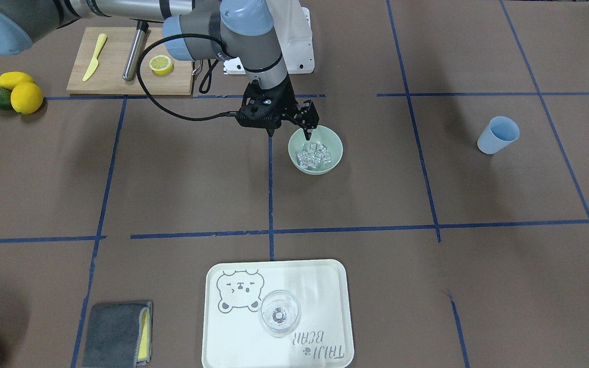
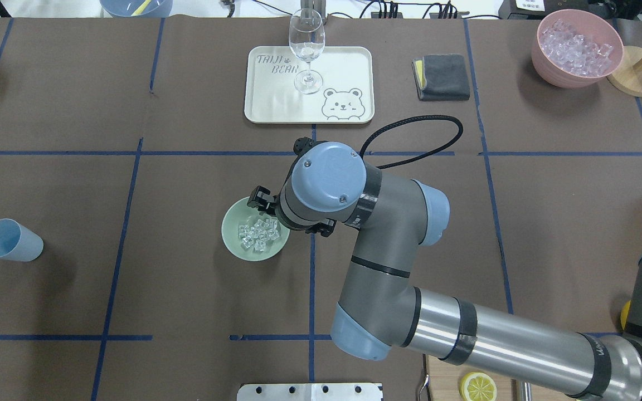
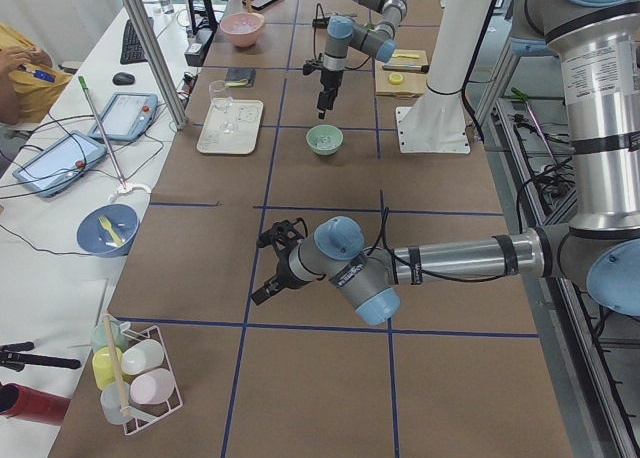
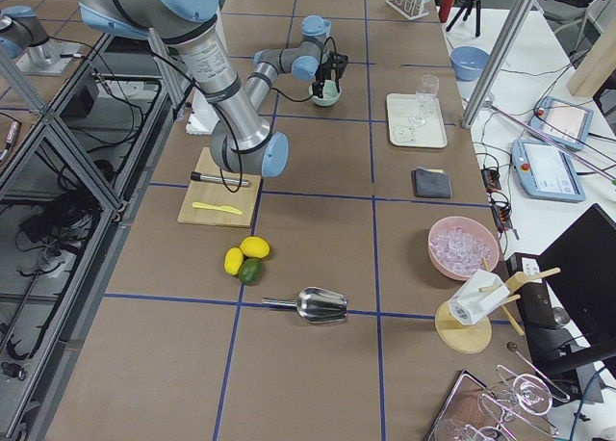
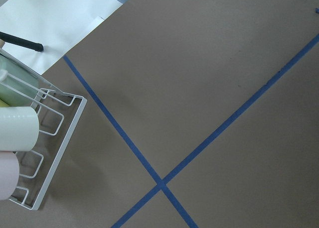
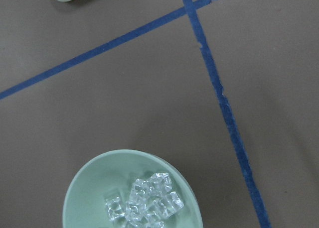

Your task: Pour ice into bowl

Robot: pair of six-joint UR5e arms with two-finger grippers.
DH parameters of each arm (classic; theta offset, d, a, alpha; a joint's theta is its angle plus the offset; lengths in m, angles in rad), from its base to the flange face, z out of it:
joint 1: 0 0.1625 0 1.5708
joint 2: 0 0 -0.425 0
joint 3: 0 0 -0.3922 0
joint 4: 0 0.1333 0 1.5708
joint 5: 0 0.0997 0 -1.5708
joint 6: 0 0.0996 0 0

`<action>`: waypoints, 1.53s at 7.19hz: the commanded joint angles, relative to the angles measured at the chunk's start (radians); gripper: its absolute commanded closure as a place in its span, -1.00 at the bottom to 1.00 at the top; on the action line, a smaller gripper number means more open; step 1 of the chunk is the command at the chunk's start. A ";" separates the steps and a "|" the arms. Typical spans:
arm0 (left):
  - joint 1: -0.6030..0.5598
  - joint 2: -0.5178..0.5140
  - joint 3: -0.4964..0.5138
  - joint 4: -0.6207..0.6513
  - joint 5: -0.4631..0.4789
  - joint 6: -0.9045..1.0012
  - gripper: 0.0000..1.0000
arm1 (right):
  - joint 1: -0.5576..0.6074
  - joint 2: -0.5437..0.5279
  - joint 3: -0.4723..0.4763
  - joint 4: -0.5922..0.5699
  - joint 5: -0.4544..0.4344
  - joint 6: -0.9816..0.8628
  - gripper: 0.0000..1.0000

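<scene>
**Ice lies in the bowl; the pour looks done**

The ice, a small heap of clear, glassy cubes, rests in the bottom of the sage bowl. The right claw hangs just above the bowl's rim, seemingly empty and wide open. The cup sits well apart from the bowl, out of the way. The left claw is parked far from the bowl, wide open

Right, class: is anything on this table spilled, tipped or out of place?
Nothing stands out. The ice sits inside the bowl with no cubes on the table around it, and the wine glass stands upright on its tray.
</scene>
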 commanded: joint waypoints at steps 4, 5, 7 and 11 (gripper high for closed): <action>-0.001 -0.002 -0.003 -0.001 -0.008 -0.002 -1.00 | -0.012 0.099 -0.186 -0.099 0.061 -0.020 0.41; -0.001 -0.002 -0.003 -0.001 -0.008 -0.002 -1.00 | -0.012 0.108 -0.179 -0.135 0.064 -0.033 0.99; -0.001 -0.007 0.002 -0.001 -0.003 0.000 -1.00 | -0.012 0.106 -0.179 -0.137 0.071 -0.033 1.00; -0.001 -0.010 0.005 -0.001 -0.008 -0.005 -1.00 | 0.109 -0.075 0.265 -0.360 0.157 -0.045 1.00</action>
